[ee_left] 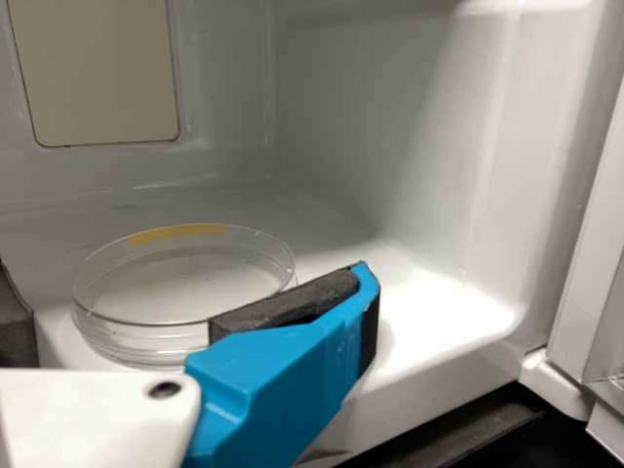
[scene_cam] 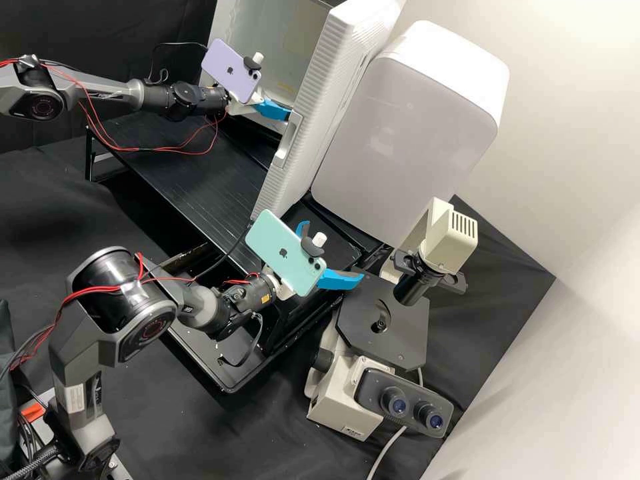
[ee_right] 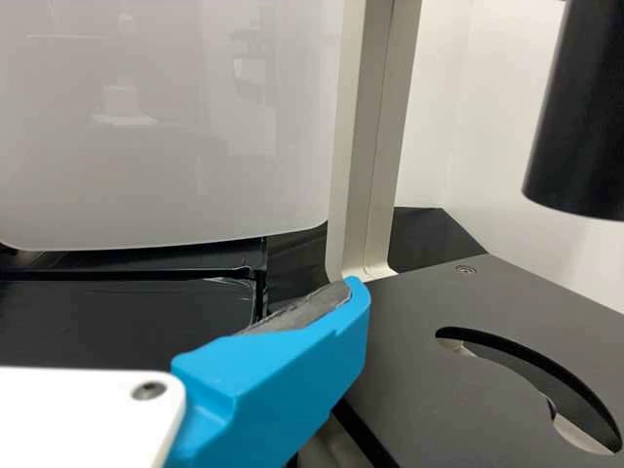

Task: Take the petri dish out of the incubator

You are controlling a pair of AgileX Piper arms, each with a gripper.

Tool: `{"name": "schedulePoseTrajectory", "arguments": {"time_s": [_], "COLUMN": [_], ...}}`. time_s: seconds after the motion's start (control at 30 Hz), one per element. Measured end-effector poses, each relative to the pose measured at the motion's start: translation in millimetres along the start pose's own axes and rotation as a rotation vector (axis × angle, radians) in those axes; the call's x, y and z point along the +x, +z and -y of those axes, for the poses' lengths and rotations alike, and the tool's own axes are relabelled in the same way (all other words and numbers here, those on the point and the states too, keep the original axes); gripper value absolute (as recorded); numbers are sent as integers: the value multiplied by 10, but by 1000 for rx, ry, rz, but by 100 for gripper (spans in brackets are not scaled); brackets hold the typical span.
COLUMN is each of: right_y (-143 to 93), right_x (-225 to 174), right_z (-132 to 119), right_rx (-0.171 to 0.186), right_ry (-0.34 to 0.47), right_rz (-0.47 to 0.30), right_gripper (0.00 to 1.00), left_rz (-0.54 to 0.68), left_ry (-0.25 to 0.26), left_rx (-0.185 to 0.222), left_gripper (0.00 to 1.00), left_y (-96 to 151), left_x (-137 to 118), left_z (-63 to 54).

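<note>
- White box-shaped incubator (scene_cam: 261, 30) stands door-open on my black table (scene_cam: 200, 180).
- Grey-and-cream microscope (scene_cam: 380, 347) sits beside it.
- My right gripper (scene_cam: 331, 252) hangs spread wide and empty at the microscope's stage.
- My left gripper (scene_cam: 275, 110), likewise parted and empty, sits at the chamber mouth.
- Clear round petri dish (ee_left: 180, 288) rests on the chamber floor, just beyond it.

High view: the incubator door (scene_cam: 320, 87) screens most of the chamber (scene_cam: 280, 33), and the front of the left gripper (scene_cam: 275, 111) is lost behind the door's edge. Left wrist view: that gripper (ee_left: 292, 327) covers part of the dish's (ee_left: 175, 283) near rim. Right wrist view: the microscope stage (ee_right: 468, 331) and a black lens barrel (ee_right: 580, 107) both run off the frame.
</note>
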State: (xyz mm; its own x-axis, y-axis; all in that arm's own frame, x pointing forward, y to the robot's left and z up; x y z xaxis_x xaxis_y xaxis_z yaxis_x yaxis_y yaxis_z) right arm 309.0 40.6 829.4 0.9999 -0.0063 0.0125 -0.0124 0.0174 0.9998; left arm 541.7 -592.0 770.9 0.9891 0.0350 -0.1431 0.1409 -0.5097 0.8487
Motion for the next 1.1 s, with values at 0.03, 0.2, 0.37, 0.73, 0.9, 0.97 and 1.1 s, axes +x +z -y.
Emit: {"name": "schedulePoseTrajectory", "arguments": {"time_s": [0.03, 0.2, 0.37, 0.73, 0.9, 0.97, 1.1], "right_y": [0, 0, 0, 0, 0, 0, 0], "right_x": [0, 0, 0, 0, 0, 0, 0], "right_z": [0, 0, 0, 0, 0, 0, 0], "right_rx": [0, 0, 0, 0, 0, 0, 0], "right_ry": [0, 0, 0, 0, 0, 0, 0], "right_rz": [0, 0, 0, 0, 0, 0, 0], "right_gripper": [100, 100, 100, 100, 100, 100, 100], "left_rz": [0, 3, 4, 17, 17, 17, 18], "left_ry": [0, -3, -4, -11, -11, -11, -11], "left_rx": [-2, 3, 1, 3, 3, 3, 5], "left_gripper": [0, 0, 0, 0, 0, 0, 0], "left_y": [0, 5, 9, 22, 22, 22, 22], "left_x": [0, 11, 21, 20, 20, 20, 20], "left_z": [0, 4, 1, 5, 5, 5, 4]}}
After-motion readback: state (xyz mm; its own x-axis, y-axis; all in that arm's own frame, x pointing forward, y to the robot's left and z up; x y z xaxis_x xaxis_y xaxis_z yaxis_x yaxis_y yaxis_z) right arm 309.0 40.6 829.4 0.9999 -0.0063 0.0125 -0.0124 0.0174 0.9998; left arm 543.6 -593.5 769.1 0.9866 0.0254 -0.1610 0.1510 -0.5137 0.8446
